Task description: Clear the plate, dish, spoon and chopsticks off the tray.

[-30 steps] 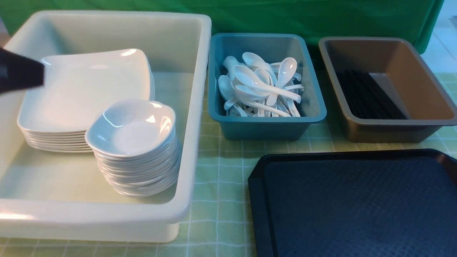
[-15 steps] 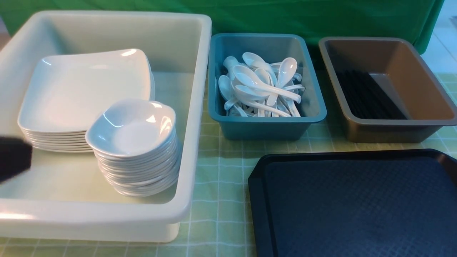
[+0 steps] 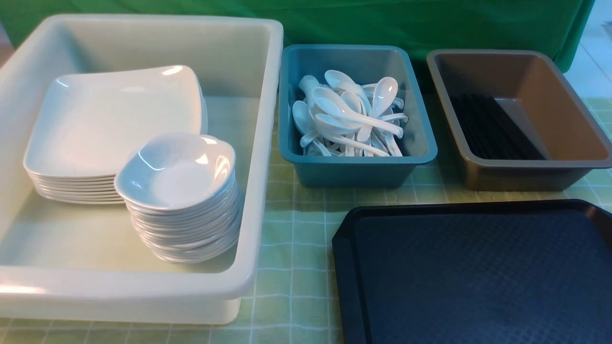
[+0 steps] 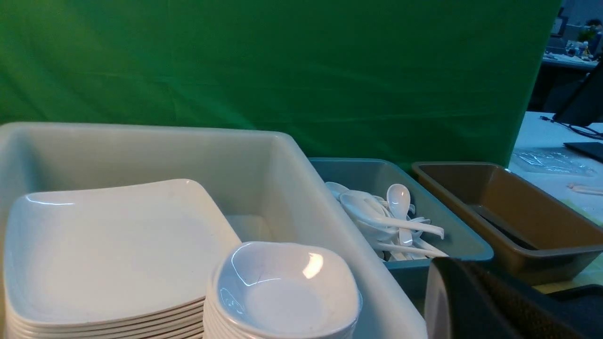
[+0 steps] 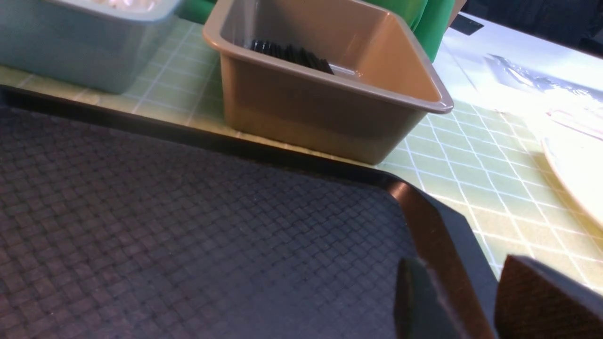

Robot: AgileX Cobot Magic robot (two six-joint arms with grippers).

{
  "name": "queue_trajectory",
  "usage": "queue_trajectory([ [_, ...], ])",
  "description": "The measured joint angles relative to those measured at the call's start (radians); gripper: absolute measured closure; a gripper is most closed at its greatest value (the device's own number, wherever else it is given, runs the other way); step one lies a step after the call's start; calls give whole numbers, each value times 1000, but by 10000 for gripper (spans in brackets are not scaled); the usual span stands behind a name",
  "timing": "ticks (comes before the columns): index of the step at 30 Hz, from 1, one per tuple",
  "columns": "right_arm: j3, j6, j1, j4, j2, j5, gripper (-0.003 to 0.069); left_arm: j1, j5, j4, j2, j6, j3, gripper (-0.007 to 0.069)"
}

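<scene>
Front view: tray (image 3: 478,277) lay bare, task apparently done. Right tool (image 5: 471,301) part-open, holding nothing; left tool's (image 4: 476,301) state unclear. Best retract gently.

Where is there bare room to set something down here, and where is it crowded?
The black tray shows bare all over. The white tub has open floor behind the bowl stack, right of the plate stack. Tablecloth strips run between tub and tray. Crowded: the spoon-filled teal bin.
</scene>
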Motion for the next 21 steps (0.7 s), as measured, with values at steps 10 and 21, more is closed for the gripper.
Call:
queue_trajectory([
  [10,0,0,0,0,0,0,420,0,-21,34,0,23,12,636],
  [21,0,0,0,-1,0,-1,419,107,-297,387,-110,-301,389,636],
])
